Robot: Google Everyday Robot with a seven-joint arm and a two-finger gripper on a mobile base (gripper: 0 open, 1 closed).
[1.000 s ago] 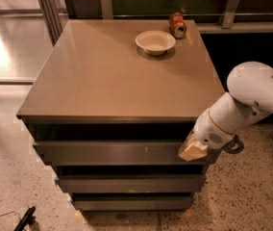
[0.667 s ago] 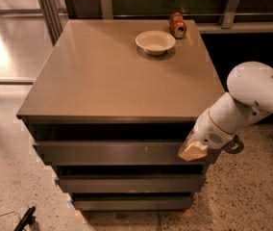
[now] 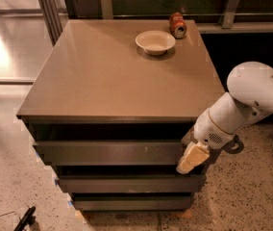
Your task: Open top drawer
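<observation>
— Right, where is your gripper (image 3: 192, 158)?
— It is at the right end of the top drawer (image 3: 107, 153). You can't make out whether its jaws are parted or closed, or whether they grasp anything.
— And the drawer?
— It runs leftward from the jaws, under the cabinet top (image 3: 103, 85). Farther back, above the jaws, you see a bowl (image 3: 155, 42), with a can (image 3: 177, 25) just beyond it.

Gripper (image 3: 192, 158) at the right end of the top drawer (image 3: 112, 153), covering that end of the front. Arm (image 3: 256, 93) cut off by the right edge. Label of can (image 3: 177, 25) on the cabinet top too blurred to read. Dark object (image 3: 25, 219), lower left, cut by the bottom edge; kind unclear.
</observation>
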